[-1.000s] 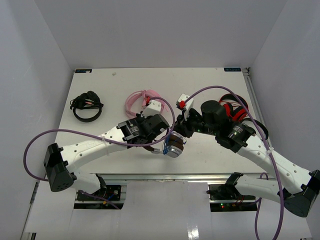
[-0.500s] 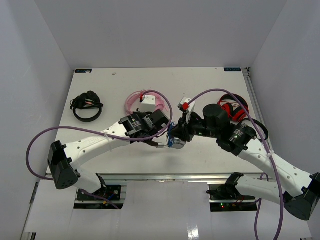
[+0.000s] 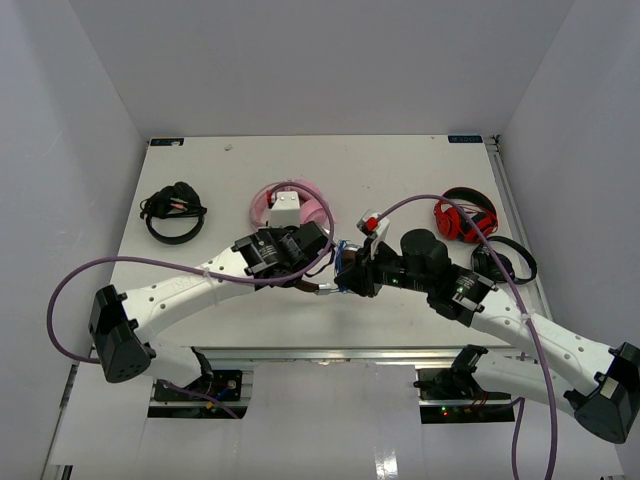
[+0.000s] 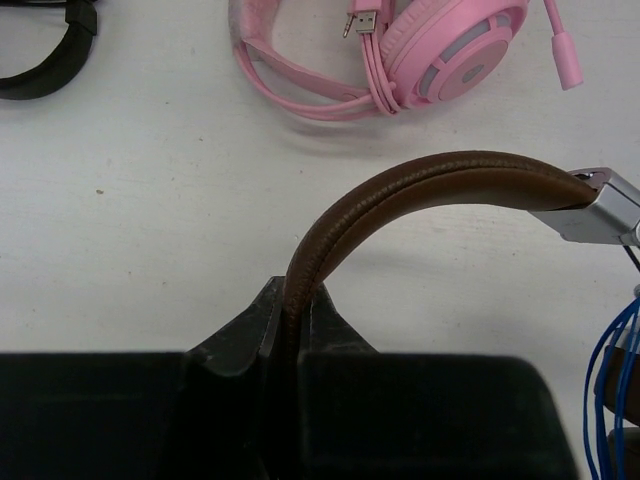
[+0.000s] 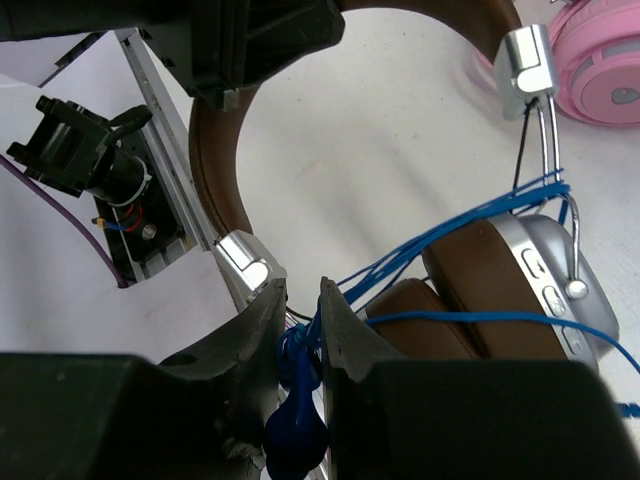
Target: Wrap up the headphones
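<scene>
While the left gripper (image 4: 291, 305) pinches the brown headband (image 4: 440, 180) of the headphones (image 3: 345, 272) edge-on between its two black fingers, the right gripper (image 5: 298, 322) is pressed together on a bunch of the thin blue cord (image 5: 450, 225). A knot of the cord bulges out below the right gripper's fingertips. The two arms meet over the near middle of the table (image 3: 400, 165), and the headphones hang between them, just in front of the pink headphones (image 3: 262, 205). Whether any part of them touches the tabletop cannot be told.

From the right wrist, the headband arches over the top of the view. Its silver end pieces sit at either side. Several blue strands run from the pinch up and across the silver-grey ear cup (image 5: 545, 270) and its brown pad (image 5: 470, 290), crossing the thin metal slider above the cup. From the left wrist, the headband curves to the right out of the fingers to one silver end piece, with blue loops showing at the right edge.

Red-and-black headphones (image 3: 462, 215) lie near the right edge, well apart from the held pair. A black headset (image 3: 172, 212) lies at the far left.
</scene>
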### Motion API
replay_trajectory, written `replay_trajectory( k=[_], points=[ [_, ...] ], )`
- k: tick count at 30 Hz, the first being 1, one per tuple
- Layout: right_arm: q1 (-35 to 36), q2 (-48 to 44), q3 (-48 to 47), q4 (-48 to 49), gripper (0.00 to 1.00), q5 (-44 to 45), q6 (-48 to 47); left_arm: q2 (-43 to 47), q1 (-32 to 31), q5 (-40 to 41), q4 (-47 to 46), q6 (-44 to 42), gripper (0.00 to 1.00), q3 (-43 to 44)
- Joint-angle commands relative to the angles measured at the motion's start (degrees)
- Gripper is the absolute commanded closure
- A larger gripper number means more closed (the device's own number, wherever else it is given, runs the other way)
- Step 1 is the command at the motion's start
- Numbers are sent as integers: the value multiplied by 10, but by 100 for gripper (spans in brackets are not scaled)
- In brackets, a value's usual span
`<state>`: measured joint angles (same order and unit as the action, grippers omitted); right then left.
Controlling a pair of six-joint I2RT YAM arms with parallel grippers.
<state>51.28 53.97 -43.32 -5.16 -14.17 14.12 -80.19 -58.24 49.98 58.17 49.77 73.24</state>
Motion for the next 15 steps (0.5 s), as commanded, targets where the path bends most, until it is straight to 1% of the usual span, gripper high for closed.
replay_trajectory(
  k=[1,4,8,12,15],
  points=[
    [18,-27,9,34,88,19,41,59,10,36,-59,51,100,-9],
    [19,-31,9,29,87,41,46,74,10,44,-60,53,100,-15],
    [22,-32,11,31,80,52,51,90,10,55,-62,65,100,-26],
    [28,-29,10,37,77,59,57,93,10,60,-68,67,100,-32],
    [32,-26,4,36,73,63,58,86,10,65,-66,65,100,-30]
  ],
)
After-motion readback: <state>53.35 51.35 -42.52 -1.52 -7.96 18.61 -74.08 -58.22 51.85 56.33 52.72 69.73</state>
